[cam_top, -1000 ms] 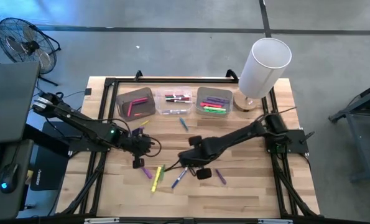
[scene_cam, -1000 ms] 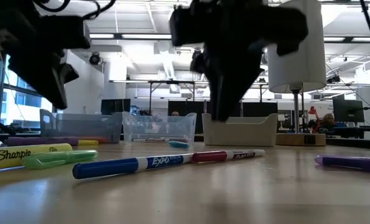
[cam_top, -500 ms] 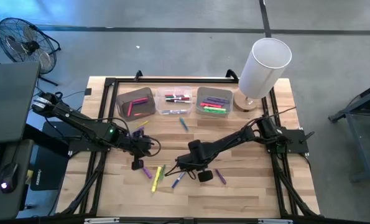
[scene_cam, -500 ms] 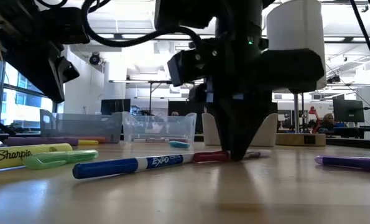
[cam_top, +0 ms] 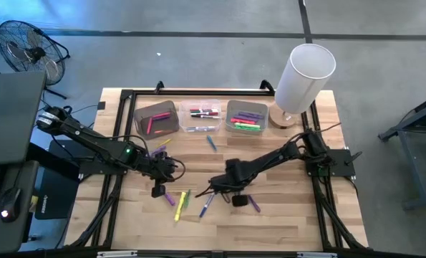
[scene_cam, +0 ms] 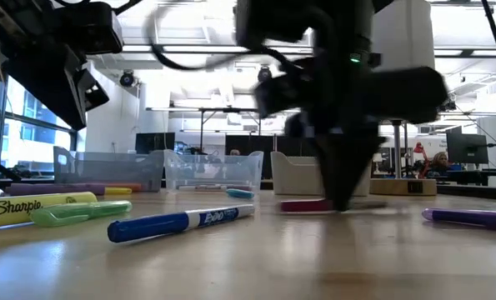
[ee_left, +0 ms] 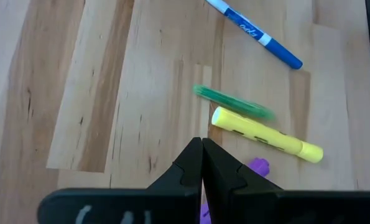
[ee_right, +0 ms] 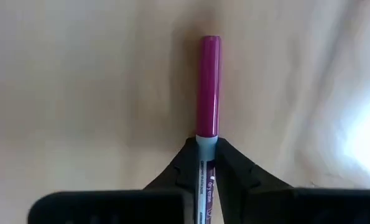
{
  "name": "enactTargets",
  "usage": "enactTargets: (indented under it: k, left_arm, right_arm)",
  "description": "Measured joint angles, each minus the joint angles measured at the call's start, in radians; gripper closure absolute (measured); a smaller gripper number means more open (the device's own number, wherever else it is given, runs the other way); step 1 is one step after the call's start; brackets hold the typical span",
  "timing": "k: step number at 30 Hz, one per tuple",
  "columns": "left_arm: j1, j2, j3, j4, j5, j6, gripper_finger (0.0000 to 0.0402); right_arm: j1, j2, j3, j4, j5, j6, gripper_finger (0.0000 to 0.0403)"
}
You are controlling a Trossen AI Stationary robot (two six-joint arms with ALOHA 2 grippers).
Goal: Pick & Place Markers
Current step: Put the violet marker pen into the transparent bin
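Note:
My right gripper is down at the table's middle, shut on a white-barrelled marker with a magenta cap; the low view shows that marker level at table height. My left gripper hangs shut and holding nothing above the table, left of centre. Below it lie a yellow marker, a green one, a purple one and a blue one. More markers fill the three bins. My right gripper pinches the marker's white barrel just behind the magenta cap, between its two fingers. The fingers point down from above and lie along the marker, whose cap sticks out ahead of them. The marker stays level at the tabletop; whether it is lifted clear, I cannot tell.
A grey bin, a clear bin and a second grey bin stand in a row at the far side. A white lamp stands at the far right corner. Loose markers: blue, purple, another blue.
My right gripper dropped from above onto the magenta-capped marker, took hold of it, then shifted toward the table's right. The marker moved right with it, away from the blue marker whose tip it had lain against.

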Motion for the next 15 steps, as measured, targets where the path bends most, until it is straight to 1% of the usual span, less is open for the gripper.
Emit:
enactTargets:
  k: [2, 6, 7, 11, 15]
  left_arm:
    - [0.000, 0.000, 0.000, 0.000, 0.000, 0.000, 0.0401]
    - [0.000, 0.000, 0.000, 0.020, -0.007, 0.000, 0.0402]
    - [0.000, 0.000, 0.000, 0.036, -0.013, 0.001, 0.0402]
    - [0.000, 0.003, 0.000, 0.093, -0.078, 0.000, 0.0402]
    - [0.000, 0.003, 0.000, 0.154, -0.171, -0.022, 0.0402]
  right_arm:
    - [-0.015, -0.050, -0.029, -0.021, 0.033, -0.001, 0.0382]
    - [-0.067, -0.198, -0.094, 0.016, 0.115, -0.003, 0.0382]
    - [-0.081, -0.235, -0.120, 0.018, 0.120, -0.009, 0.0382]
    - [-0.150, -0.392, -0.216, 0.089, 0.168, -0.042, 0.0382]
    - [-0.240, -0.517, -0.260, 0.131, 0.229, -0.117, 0.0382]
